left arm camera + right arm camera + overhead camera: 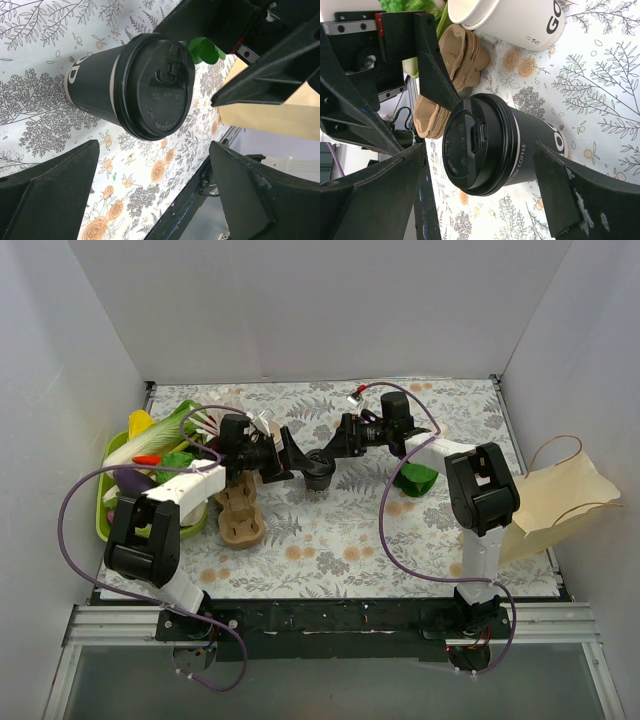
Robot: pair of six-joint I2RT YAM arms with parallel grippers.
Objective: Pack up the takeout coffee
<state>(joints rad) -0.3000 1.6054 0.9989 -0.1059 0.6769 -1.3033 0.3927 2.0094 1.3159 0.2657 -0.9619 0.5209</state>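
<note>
Much of the coffee cup (318,478) was hidden in the overhead view, where both claws crowded over it at the middle of the flowered cloth (330,530); there we could not tell whether any finger touched it. The wrist views showed it better: it stood upright, with a dark wrap and a black lid (470,145), its pale base partly cut off. We saw the left claw (155,147) spread wide, with the cup just beyond its tips. The right claw (479,146) was equally wide, with the cup between its fingers and gaps showing on both sides of the lid. Both arms reached forward and inward, elbows raised, wrists pointed at each other. A cardboard carrier (240,518) lay just left of the cup, with a lidless white cup (520,20) near it. A paper bag (560,502) lay at the right edge, partly off the cloth.
</note>
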